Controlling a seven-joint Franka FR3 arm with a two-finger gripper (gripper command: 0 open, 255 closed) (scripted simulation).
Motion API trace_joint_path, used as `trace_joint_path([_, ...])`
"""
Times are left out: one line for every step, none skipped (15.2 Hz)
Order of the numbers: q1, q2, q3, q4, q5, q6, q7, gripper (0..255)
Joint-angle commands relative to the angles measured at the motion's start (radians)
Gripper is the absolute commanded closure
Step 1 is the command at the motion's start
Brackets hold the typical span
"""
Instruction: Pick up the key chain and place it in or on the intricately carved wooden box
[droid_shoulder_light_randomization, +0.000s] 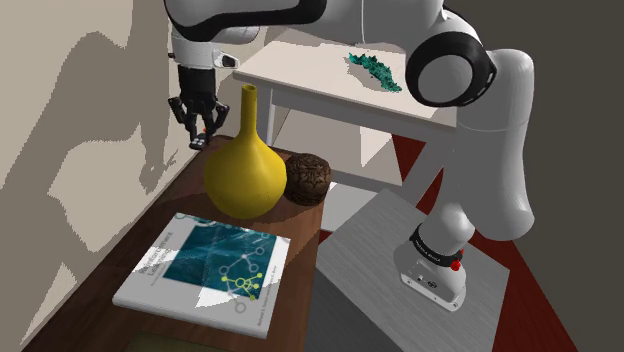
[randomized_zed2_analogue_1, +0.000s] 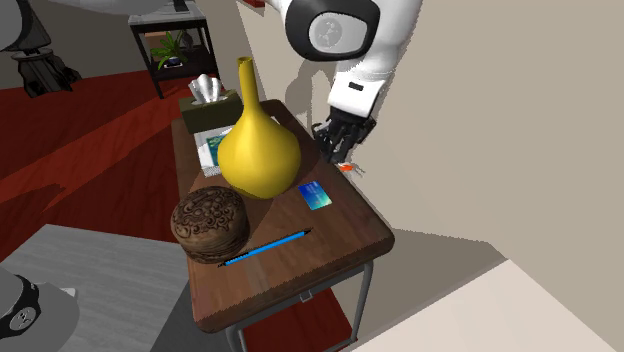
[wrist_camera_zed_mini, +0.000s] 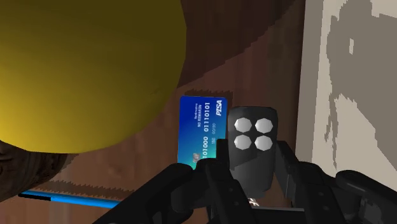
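My black gripper (wrist_camera_zed_mini: 250, 177) is shut on the key chain (wrist_camera_zed_mini: 252, 143), a black fob with four pale buttons, clasped between the fingers. In the shoulder view the gripper (droid_shoulder_light_randomization: 199, 124) hangs beside the neck of the yellow vase (droid_shoulder_light_randomization: 245, 170), near the wall. Across the table the gripper (randomized_zed2_analogue_1: 340, 148) hovers over the wall-side edge, with a small red and white piece of the key chain (randomized_zed2_analogue_1: 346, 167) below the fingers. The round, dark carved box (randomized_zed2_analogue_1: 209, 222) (droid_shoulder_light_randomization: 307, 178) stands on the other side of the vase (randomized_zed2_analogue_1: 258, 150).
A blue card (randomized_zed2_analogue_1: 314, 196) (wrist_camera_zed_mini: 198, 130) lies on the wooden table (randomized_zed2_analogue_1: 340, 240) under the gripper, and a blue pen (randomized_zed2_analogue_1: 265, 248) lies by the box. A book (droid_shoulder_light_randomization: 205, 272) and a tissue box (randomized_zed2_analogue_1: 208, 100) sit further along. The wall runs close by.
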Motion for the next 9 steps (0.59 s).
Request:
trace_joint_path([-0.002, -0.005, -0.001, 0.017, -0.002, -0.022, 0.005, 255])
trace_joint_path([-0.003, -0.006, -0.001, 0.029, -0.003, -0.035, 0.007, 255])
trace_joint_path([-0.004, -0.007, -0.002, 0.041, -0.004, -0.047, 0.010, 255])
trace_joint_path([-0.005, -0.008, -0.002, 0.053, -0.004, -0.060, 0.013, 255])
trace_joint_path([-0.006, -0.008, -0.002, 0.066, -0.005, -0.072, 0.016, 255])
trace_joint_path([-0.007, -0.008, -0.002, 0.079, -0.005, -0.085, 0.019, 255])
trace_joint_path([-0.009, -0.008, -0.002, 0.093, -0.006, -0.099, 0.022, 255])
trace_joint_path([-0.010, -0.008, -0.002, 0.107, -0.006, -0.112, 0.025, 255])
trace_joint_path([-0.012, -0.007, -0.002, 0.122, -0.006, -0.125, 0.028, 255])
